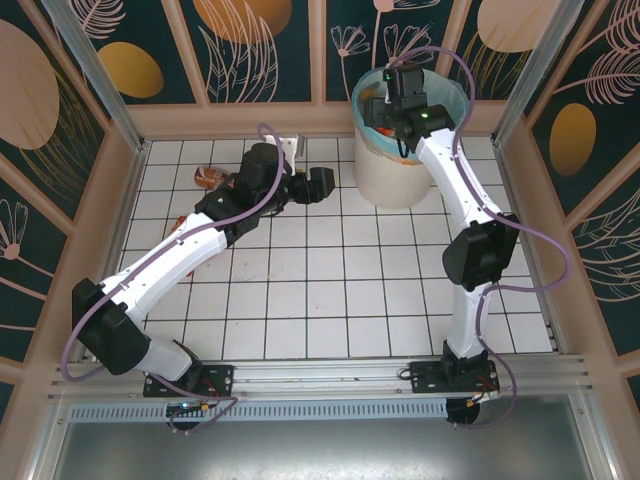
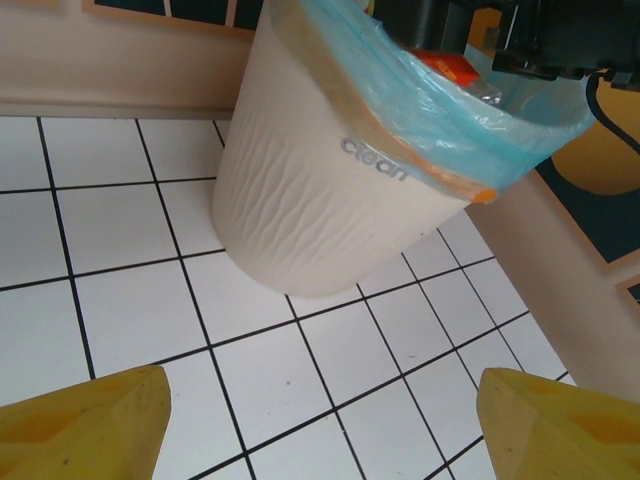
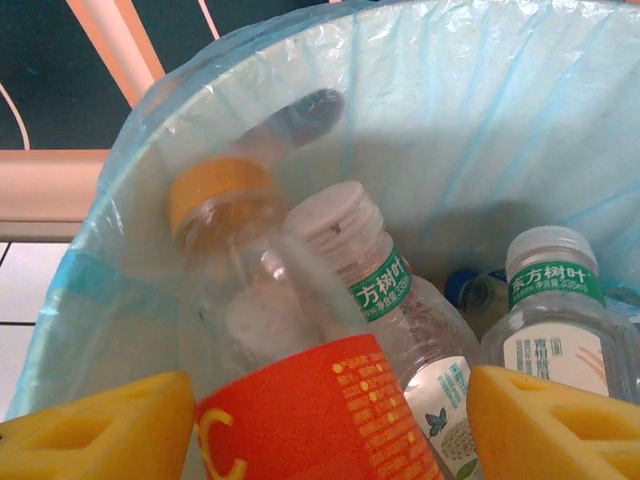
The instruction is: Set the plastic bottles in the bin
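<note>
White tiles [image 1: 330, 300] carry the bin [image 1: 385, 175] at the far right, and the top view puts my right gripper [image 3: 330, 385] over it. Its wrist camera looks inside. An orange-capped bottle [image 3: 270, 310] lies between the parted fingers, its long axis running up-left and its cap towards the blue liner [image 3: 480, 120], beside green-labelled bottles [image 3: 555, 300]. My left gripper [image 2: 320, 395] hangs spread and empty, facing the bin's wall.

Bin [image 1: 400, 175] at the far right of the desk [image 1: 330, 300] against the back wall [image 1: 250, 118], plastic bottles [image 3: 380, 270] lying inside it, right pincer [image 3: 325, 430] above its mouth, left pincer [image 1: 320, 183] left of the bin, another bottle [image 1: 208, 178] on the desk behind the left arm [image 1: 190, 250]
</note>
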You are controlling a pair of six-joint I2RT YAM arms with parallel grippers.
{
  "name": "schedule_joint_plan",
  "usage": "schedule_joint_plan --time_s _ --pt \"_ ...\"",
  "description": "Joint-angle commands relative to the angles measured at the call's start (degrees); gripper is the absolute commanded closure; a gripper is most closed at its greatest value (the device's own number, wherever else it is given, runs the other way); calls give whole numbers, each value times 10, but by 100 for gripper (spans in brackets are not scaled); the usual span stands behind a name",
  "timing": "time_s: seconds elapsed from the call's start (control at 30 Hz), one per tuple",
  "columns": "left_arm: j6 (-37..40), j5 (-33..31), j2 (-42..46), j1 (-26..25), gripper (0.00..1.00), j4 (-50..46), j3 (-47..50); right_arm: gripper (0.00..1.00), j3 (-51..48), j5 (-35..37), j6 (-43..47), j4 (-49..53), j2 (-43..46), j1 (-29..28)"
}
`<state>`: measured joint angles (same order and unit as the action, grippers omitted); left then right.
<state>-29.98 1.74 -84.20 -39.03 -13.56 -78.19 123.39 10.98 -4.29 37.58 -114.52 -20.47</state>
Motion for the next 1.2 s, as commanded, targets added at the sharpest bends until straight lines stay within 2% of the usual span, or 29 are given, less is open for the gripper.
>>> schedule_joint_plan --time_s 0.0,0.2,0.43,0.6,0.73,0.8,0.97,1.07,1.17 --pt "9 -11 13 -1 19 4 4 28 25 -13 18 10 1 -3" --pt "6 -13 11 -1 19 4 7 41 36 -10 24 25 -13 4" --pt "4 -29 25 -1 19 -1 21 56 -45 -56 5 8 5 23" --pt "-2 -40 43 -2 19 -5 38 57 -94 -73 -2 -18 15 31" --pt "-2 -51 57 -1 19 -15 52 56 -73 -84 -5 -7 6 36" --pt "-2 -59 63 -1 19 -22 56 55 -43 -83 -3 6 1 36" --pt "1 -86 84 -1 19 -45 59 43 82 -73 -3 43 -11 36" --pt "2 -107 104 -1 19 -62 60 43 144 -67 -6 51 -7 29" --pt "-2 -134 126 -1 19 -85 67 43 150 -49 -1 37 16 5"
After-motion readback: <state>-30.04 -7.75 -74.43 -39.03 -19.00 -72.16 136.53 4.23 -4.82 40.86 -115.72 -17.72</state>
